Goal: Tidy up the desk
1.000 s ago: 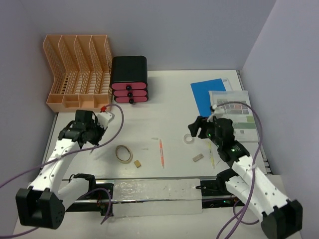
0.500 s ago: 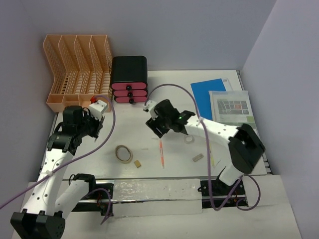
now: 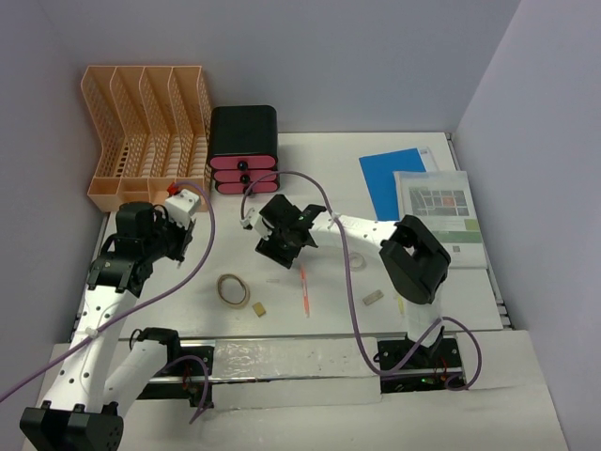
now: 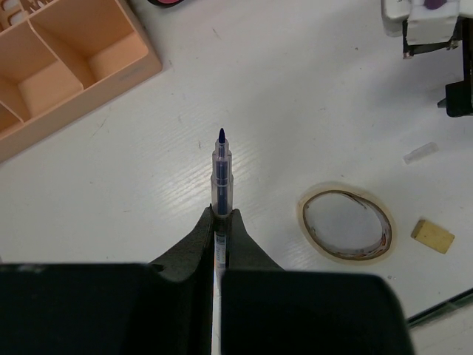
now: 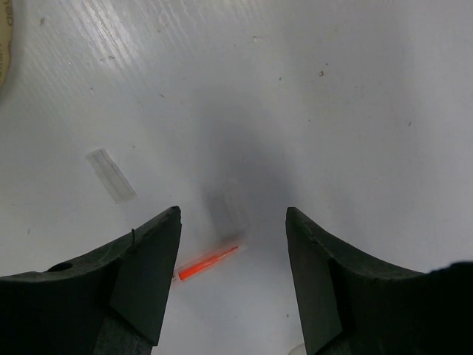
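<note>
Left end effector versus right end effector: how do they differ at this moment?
The left end effector is shut on a blue-tipped pen; the right end effector is open and empty. The left is near the peach rack; the right is above the tip of an orange pen. Both point down at the white desk.

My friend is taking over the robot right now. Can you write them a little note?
Left gripper: shut on a blue-tipped pen, held over the desk near the peach rack.
Right gripper: open, holding nothing, over one end of the orange pen.
Loose on the desk: tape ring, tan eraser, clear cap.
Done: one pen picked up. Left: stow both pens and the small bits.
</note>
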Robot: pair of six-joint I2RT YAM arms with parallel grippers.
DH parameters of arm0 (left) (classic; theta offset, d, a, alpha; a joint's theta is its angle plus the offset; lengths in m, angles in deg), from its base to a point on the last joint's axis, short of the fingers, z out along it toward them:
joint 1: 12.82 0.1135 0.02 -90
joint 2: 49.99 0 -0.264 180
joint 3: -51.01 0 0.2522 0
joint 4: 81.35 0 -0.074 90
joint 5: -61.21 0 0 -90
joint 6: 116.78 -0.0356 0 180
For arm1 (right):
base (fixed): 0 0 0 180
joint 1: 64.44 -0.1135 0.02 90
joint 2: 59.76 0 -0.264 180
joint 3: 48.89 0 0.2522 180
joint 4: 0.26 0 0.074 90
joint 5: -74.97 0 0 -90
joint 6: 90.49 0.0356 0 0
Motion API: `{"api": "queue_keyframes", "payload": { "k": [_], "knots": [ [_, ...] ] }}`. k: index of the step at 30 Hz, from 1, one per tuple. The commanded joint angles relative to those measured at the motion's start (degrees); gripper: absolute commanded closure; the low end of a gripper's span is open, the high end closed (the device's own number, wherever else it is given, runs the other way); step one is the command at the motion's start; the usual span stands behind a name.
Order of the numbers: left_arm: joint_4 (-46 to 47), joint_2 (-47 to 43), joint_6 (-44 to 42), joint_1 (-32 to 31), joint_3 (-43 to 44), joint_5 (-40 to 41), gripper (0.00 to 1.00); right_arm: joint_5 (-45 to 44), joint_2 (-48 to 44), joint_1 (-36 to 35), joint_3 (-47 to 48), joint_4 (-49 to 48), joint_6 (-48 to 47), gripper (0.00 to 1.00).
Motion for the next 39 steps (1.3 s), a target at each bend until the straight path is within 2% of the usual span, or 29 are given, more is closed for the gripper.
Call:
{"api": "queue_keyframes", "payload": {
  "k": [1, 6, 10, 12, 17, 21, 24, 25, 28, 34, 39],
  "knots": [
    [2.4, -0.54, 0.58, 0.41, -0.12, -0.35, 1.0, 1.02, 2.05, 0.11, 1.95, 2.63, -0.58, 0.36],
    [2.31, -0.54, 0.58, 0.41, -0.2, -0.84, 1.0, -0.29, 4.7, 0.05, 3.59, 3.76, -0.5, 0.36],
    [2.02, -0.81, 0.49, 0.41, -0.09, -1.22, 1.0, -0.43, 6.58, 0.06, 4.77, 4.39, -1.13, 0.41],
    [2.03, -0.89, 0.41, 0.41, -0.18, -1.04, 1.0, -0.2, 6.92, 0.14, 4.52, 3.95, -1.29, 0.46],
    [2.2, -0.8, 0.4, 0.49, -0.26, -0.86, 1.0, -0.53, 7.97, 0.13, 4.88, 3.55, -1.55, 0.5],
    [1.99, -0.83, 0.35, 0.52, -0.17, -0.52, 1.0, -0.32, 8.1, 0.14, 5.11, 4.57, -1.25, 0.71],
    [2.02, -0.98, 0.23, 0.67, 0.03, -1.47, 1.0, -0.12, 6.13, 0.06, 4.51, 4.63, 0.15, 0.92],
    [1.97, -1.02, 0.16, 0.67, 0.25, -1.97, 1.0, -0.2, 5.13, 0.14, 3.99, 4.2, 0.8, 1.0],
    [0.9, -1.65, -1.16, 0.67, 2.0, -4.75, 1.0, 1.08, -0.63, 0.14, 2.16, 0.67, 3.1, 1.0],
    [-4.17, -1.38, -4.94, 0.67, 7.45, -15.48, 1.0, 3.72, -12.22, -0.04, -0.17, -7.91, 11.38, 1.0],
    [-7.85, -0.05, -3.45, 0.67, 17.19, -27.82, 1.0, 2.04, -30.61, -0.88, -4.27, -25.98, 24.47, 1.0]
  ]
}}
